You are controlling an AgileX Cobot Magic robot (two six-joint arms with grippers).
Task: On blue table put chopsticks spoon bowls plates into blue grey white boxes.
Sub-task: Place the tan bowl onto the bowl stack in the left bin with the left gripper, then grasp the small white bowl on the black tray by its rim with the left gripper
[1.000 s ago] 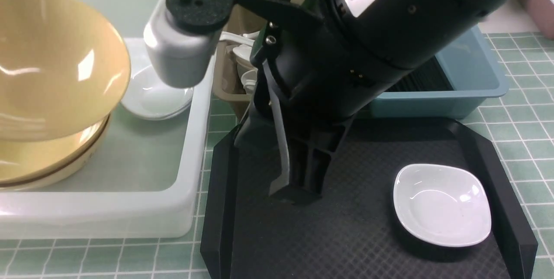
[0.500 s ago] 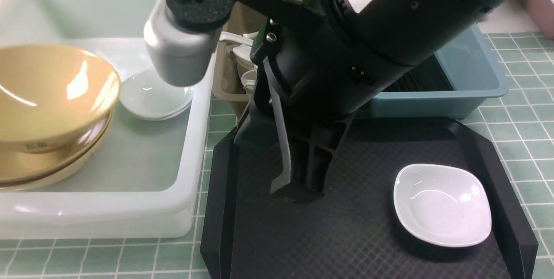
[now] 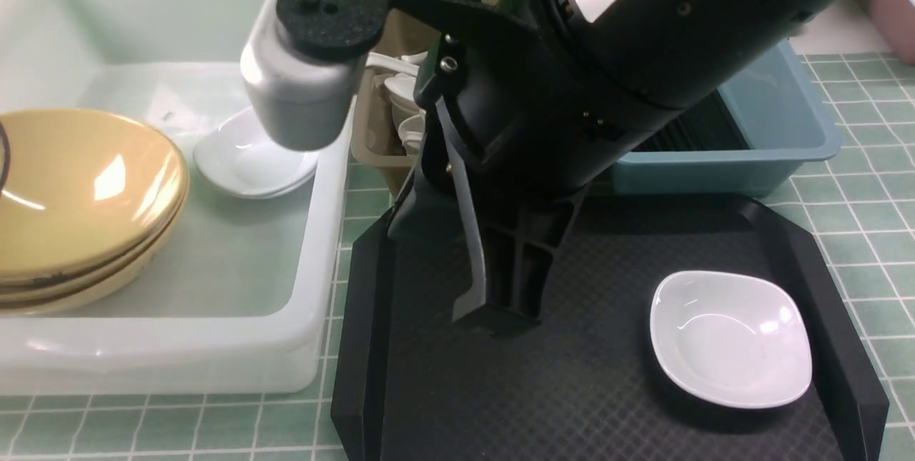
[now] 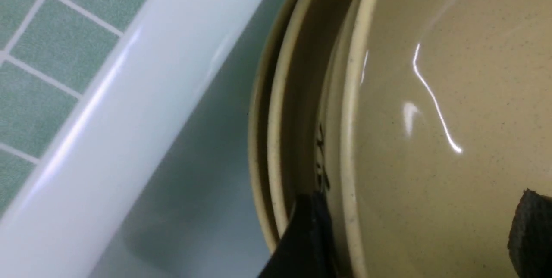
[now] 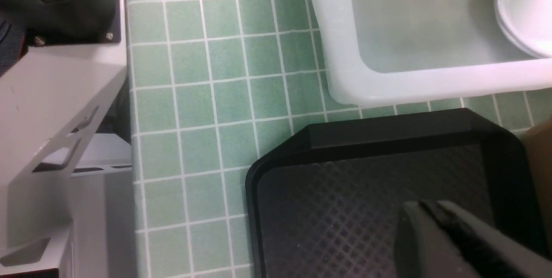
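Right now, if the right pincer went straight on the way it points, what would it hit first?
Likely the bare textured floor of the black tray. The right pincer, shut, points down at it; the white plate lies off to the side, out of that line. Remaining gap is unclear.

The right arm (image 3: 607,89) hangs over the tray (image 3: 572,397), masking the grey box (image 3: 368,150). Bare floor lies beside the plate (image 3: 729,338).
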